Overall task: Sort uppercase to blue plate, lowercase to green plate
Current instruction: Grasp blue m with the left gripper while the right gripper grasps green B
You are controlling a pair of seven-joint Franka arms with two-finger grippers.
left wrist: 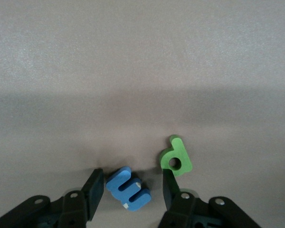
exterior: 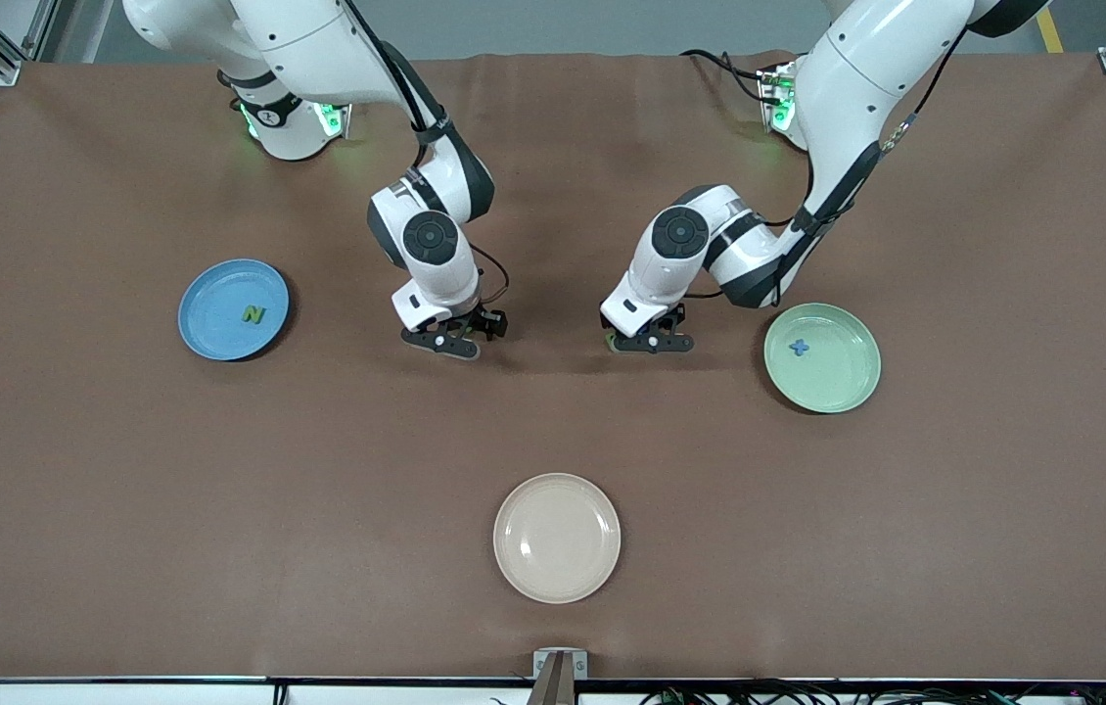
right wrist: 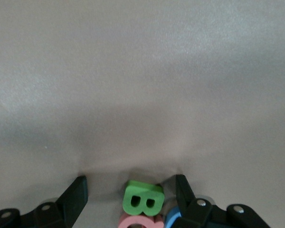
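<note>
My left gripper (exterior: 651, 343) is down at the table in the middle, open, with the blue m (left wrist: 128, 188) lying between its fingers and a small gap on each side. The green p (left wrist: 176, 156) lies just outside one fingertip (left wrist: 169, 186). My right gripper (exterior: 443, 343) is also low over the table, open around the green B (right wrist: 143, 198). The pink Q (right wrist: 140, 222) and blue G (right wrist: 173, 218) peek out beside the B. The blue plate (exterior: 215, 294) holds the green N (exterior: 253, 315). The green plate (exterior: 837, 377) holds the blue x (exterior: 799, 347).
A cream plate (exterior: 557, 538) sits nearer the front camera, midway along the table. A brown cloth (exterior: 122, 490) covers the whole table. The two grippers stand side by side between the blue and green plates.
</note>
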